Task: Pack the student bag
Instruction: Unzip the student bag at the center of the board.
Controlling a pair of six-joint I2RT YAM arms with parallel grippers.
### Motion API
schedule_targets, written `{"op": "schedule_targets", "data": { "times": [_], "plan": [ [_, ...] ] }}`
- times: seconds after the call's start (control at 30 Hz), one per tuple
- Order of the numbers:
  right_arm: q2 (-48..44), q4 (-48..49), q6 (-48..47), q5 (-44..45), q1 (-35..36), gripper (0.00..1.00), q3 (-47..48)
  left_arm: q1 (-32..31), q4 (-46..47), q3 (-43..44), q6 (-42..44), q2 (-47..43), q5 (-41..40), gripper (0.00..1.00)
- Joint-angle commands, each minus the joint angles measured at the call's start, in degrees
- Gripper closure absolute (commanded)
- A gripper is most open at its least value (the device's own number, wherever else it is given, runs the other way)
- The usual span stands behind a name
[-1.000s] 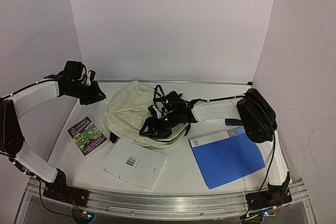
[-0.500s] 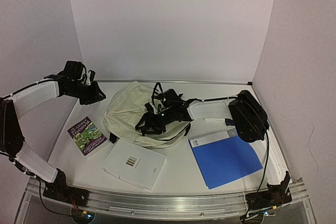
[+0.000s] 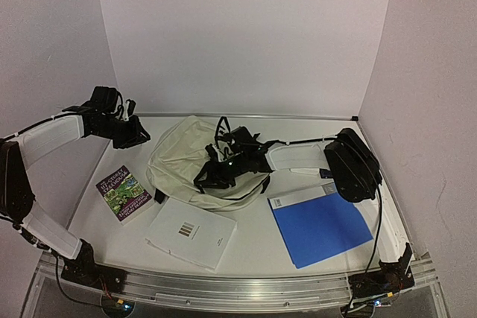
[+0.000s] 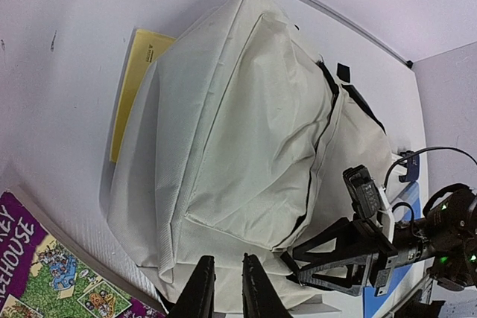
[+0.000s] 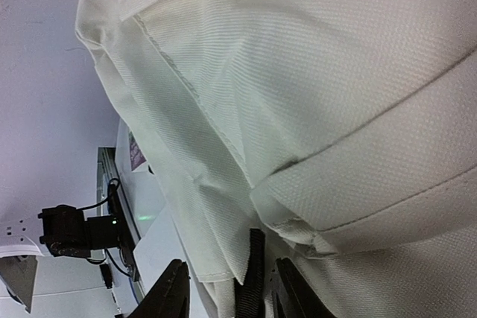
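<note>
The table (image 3: 253, 247) carried the student bag (image 3: 179, 158), a slumped cream backpack lying toward its far edge. A blue folder (image 3: 320, 225) lay flat to the bag's near right, apart from it. A white booklet (image 3: 191, 232) lay just in front of the bag, its far corner close to the bag's near edge. A colourful book (image 3: 124, 193) sat to the bag's near left. A yellow sheet (image 4: 134, 72) stuck out from under one edge of the bag. The right gripper (image 5: 227, 288) hovered at the bag's near edge, its fingers partly apart on either side of a black strip and a fold of fabric, not pinching them. The left gripper (image 4: 227, 292) hung left of the bag, nearly closed and empty.
</note>
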Motion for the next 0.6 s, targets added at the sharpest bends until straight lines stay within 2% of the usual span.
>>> {"op": "schedule_targets", "data": {
  "times": [0.0, 0.27, 0.57],
  "plan": [
    [0.1, -3.4, -4.3, 3.3, 0.3, 0.62, 1.5, 0.3, -0.4, 0.1, 1.2, -0.7, -1.4, 0.85],
    [0.0, -8.1, -10.8, 5.7, 1.8, 0.64, 3.6, 0.3, -0.6, 0.1, 1.4, 0.0, -1.6, 0.85],
    [2.7, -14.8, -17.5, 10.5, 3.2, 0.69, 10.6, 0.3, -1.7, 0.4, 1.4, 0.3, -2.0, 0.82]
  ]
}}
